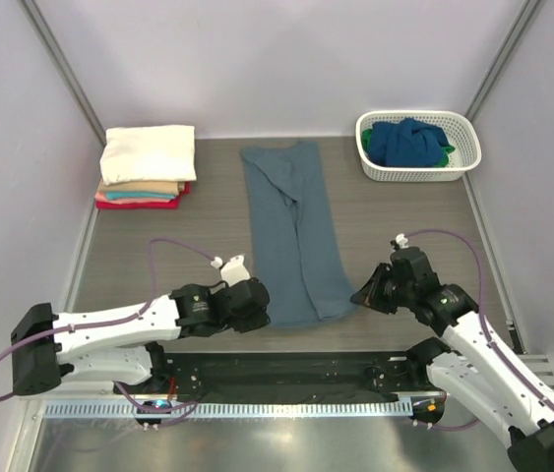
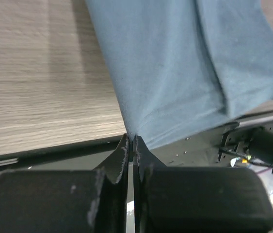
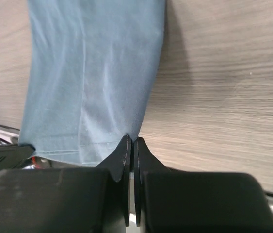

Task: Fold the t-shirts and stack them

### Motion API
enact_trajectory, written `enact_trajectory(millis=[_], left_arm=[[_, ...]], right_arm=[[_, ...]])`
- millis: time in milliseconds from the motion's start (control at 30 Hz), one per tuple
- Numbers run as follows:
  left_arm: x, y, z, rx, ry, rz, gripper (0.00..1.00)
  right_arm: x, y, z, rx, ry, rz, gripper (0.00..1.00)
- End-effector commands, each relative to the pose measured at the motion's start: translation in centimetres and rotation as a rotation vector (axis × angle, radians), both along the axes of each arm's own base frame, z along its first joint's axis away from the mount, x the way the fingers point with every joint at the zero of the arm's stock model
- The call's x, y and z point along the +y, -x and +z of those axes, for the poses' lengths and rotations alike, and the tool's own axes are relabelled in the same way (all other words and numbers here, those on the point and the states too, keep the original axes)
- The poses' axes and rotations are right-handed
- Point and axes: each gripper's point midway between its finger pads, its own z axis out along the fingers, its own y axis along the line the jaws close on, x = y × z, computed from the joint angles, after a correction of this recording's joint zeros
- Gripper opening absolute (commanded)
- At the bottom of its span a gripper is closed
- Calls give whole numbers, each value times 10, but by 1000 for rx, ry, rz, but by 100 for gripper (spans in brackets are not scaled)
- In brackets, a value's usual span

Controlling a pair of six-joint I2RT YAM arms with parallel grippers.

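Note:
A slate grey-blue t-shirt (image 1: 293,231) lies folded into a long strip down the middle of the table. My left gripper (image 1: 262,303) is shut on its near left corner, seen in the left wrist view (image 2: 131,138) with the cloth (image 2: 175,63) pinched between the tips. My right gripper (image 1: 358,295) is shut on the near right corner, seen in the right wrist view (image 3: 131,140) with the cloth (image 3: 92,73). A stack of folded shirts (image 1: 146,167), cream on top, tan, teal and red below, sits at the far left.
A white lattice basket (image 1: 418,146) at the far right holds a dark blue shirt (image 1: 406,141) and a green one (image 1: 447,151). The black base rail (image 1: 296,369) runs along the table's near edge, just under the shirt's hem.

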Motion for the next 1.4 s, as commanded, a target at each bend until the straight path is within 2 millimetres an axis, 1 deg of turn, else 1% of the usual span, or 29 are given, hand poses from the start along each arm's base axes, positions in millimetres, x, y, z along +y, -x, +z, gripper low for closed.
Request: enact_trajectory(millis=[0, 67, 167, 200, 267, 300, 333, 367, 400, 433, 467, 500, 533, 567, 600, 633, 700, 767, 800, 900, 1000, 1067, 1133, 1200, 1233, 1267, 1300, 1333, 1367], left_arm=[[27, -17, 27, -75, -126, 44, 0], [32, -30, 39, -108, -164, 36, 0], [35, -59, 55, -144, -167, 47, 0], [37, -76, 61, -152, -159, 83, 0], [39, -94, 66, -167, -164, 86, 0], [42, -110, 74, -179, -157, 97, 0], [42, -120, 69, -167, -181, 96, 0], [42, -128, 68, -163, -183, 91, 0], [44, -144, 76, -178, -177, 94, 0], [43, -153, 67, -154, -203, 87, 0], [42, -161, 66, -150, -203, 85, 0], [44, -176, 72, -159, -198, 97, 0], [42, -183, 62, -135, -217, 74, 0], [45, -194, 61, -130, -219, 79, 0], [41, -205, 68, -147, -205, 79, 0], [40, -211, 56, -126, -234, 59, 0], [40, -228, 60, -130, -230, 61, 0], [38, -243, 51, -112, -235, 49, 0], [39, -247, 47, -106, -245, 48, 0], [40, -262, 32, -74, -253, 43, 0], [40, -274, 19, -48, -260, 38, 0], [41, -281, 15, -45, -266, 37, 0], [42, -285, 5, -29, -279, 35, 0], [43, -291, 3, -24, -273, 37, 0], [43, -294, -6, -8, -278, 36, 1], [44, -304, -3, -20, -275, 46, 2], [44, -307, -6, -8, -271, 44, 10], [46, -313, -17, 13, -283, 42, 14], [54, -329, -5, -2, -276, 73, 18]], right_arm=[[1, -21, 42, -58, 10, -39, 1], [0, -36, 52, -92, 60, -30, 1], [0, -70, 71, -139, 147, -28, 1], [5, -85, 80, -147, 161, -18, 1], [4, -107, 88, -178, 212, -34, 1], [7, -121, 102, -217, 219, -29, 1], [9, -133, 93, -191, 242, -26, 1], [9, -142, 94, -199, 259, -30, 1], [12, -153, 101, -216, 264, -26, 1], [12, -163, 103, -228, 267, -35, 1], [13, -172, 92, -202, 286, -31, 1], [15, -182, 97, -212, 283, -35, 1], [16, -190, 96, -221, 286, -30, 1], [15, -199, 83, -191, 301, -31, 1], [17, -209, 87, -200, 292, -30, 1], [19, -216, 82, -195, 298, -25, 1], [21, -231, 69, -166, 304, -17, 1], [21, -244, 67, -166, 298, -20, 1], [21, -248, 54, -140, 308, -18, 1], [23, -263, 51, -146, 298, -18, 1], [22, -277, 34, -119, 305, -19, 1], [27, -285, 36, -122, 274, -6, 1], [26, -291, 24, -98, 271, -8, 1], [29, -298, 23, -100, 262, -5, 1], [28, -301, 21, -96, 262, -9, 1], [28, -304, 7, -70, 265, -5, 4], [32, -313, 13, -85, 241, 0, 11], [32, -320, 11, -81, 231, -4, 31], [29, -342, 17, -104, 213, -21, 41]])
